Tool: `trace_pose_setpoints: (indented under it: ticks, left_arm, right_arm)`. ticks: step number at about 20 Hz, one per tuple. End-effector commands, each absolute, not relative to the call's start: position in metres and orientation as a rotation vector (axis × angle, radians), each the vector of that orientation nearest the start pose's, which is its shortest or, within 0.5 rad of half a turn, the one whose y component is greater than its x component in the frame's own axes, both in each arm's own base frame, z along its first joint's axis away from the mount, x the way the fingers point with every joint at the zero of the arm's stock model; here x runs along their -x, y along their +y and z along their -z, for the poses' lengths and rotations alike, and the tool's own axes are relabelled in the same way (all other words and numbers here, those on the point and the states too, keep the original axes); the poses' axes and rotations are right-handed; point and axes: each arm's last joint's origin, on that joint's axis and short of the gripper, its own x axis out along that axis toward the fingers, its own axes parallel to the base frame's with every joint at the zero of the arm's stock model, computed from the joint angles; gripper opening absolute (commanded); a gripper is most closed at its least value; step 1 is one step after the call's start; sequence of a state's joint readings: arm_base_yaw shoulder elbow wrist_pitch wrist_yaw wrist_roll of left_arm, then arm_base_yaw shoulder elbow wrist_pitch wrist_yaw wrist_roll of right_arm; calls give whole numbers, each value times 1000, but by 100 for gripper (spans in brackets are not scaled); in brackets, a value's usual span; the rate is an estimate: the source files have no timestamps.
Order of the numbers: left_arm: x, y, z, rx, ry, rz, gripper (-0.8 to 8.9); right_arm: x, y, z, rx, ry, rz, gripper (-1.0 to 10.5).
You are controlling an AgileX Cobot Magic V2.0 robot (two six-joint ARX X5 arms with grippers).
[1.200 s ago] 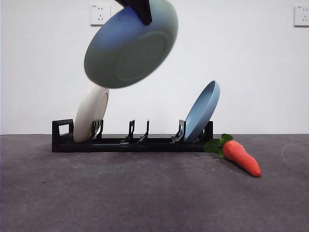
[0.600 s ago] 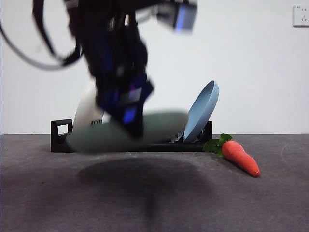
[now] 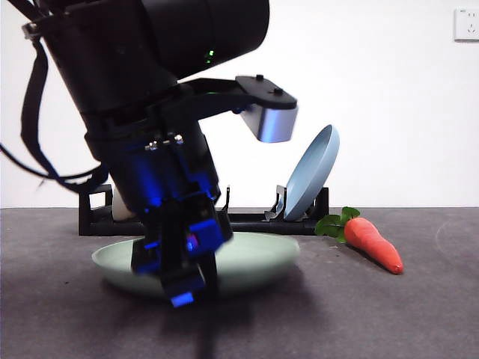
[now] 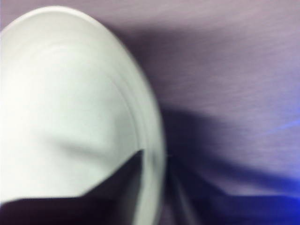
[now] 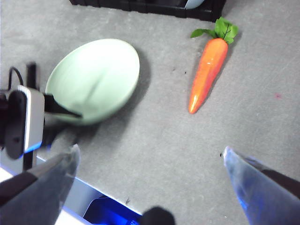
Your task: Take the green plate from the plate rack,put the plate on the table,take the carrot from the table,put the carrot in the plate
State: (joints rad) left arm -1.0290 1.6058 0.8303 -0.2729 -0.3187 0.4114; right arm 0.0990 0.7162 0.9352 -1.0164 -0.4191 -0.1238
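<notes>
The green plate (image 3: 251, 258) lies low and nearly flat at the table (image 3: 359, 314) in front of the plate rack (image 3: 254, 222); I cannot tell whether it rests fully on the surface. My left gripper (image 3: 183, 278) is shut on its near rim. In the left wrist view the plate (image 4: 70, 103) fills the left half of the picture with my gripper (image 4: 154, 164) clamped over its edge. The carrot (image 3: 372, 243) lies on the table to the right, leaves toward the rack. My right gripper (image 5: 150, 157) is open and empty, high above the table, with the plate (image 5: 98, 75) and carrot (image 5: 208, 70) below.
A blue plate (image 3: 310, 172) leans in the rack's right end slot. A sliver of a cream-white plate (image 3: 120, 209) shows behind the left arm. The rack's edge (image 5: 154, 7) also shows in the right wrist view. A white wall stands behind the rack.
My left gripper has carried the green plate from high above the rack down to the table in front of it. The carrot, blue plate and rack have not moved.
</notes>
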Motion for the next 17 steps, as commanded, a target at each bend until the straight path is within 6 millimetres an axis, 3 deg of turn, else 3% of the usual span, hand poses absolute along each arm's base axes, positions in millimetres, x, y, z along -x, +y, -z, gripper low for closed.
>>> trace_pose_setpoints:
  ticks: [1, 4, 7, 12, 17]
  left_arm:
    - [-157, -246, -150, -1000, 745, 813, 168]
    - [-157, -246, -153, -981, 740, 799, 170]
    - [-158, -247, -171, -884, 704, 768, 326]
    - [-154, -241, -240, -633, 594, 736, 357]
    - [-132, -206, -328, -288, 457, 724, 356]
  right_arm:
    - [-114, 24, -321, -17, 769, -540, 658]
    - [-119, 24, -320, -21, 785, -540, 658]
    - [-131, 25, -320, -49, 769, -527, 658]
    - [-183, 33, -306, -74, 774, -527, 658]
    - [-252, 60, -261, -57, 828, -561, 657]
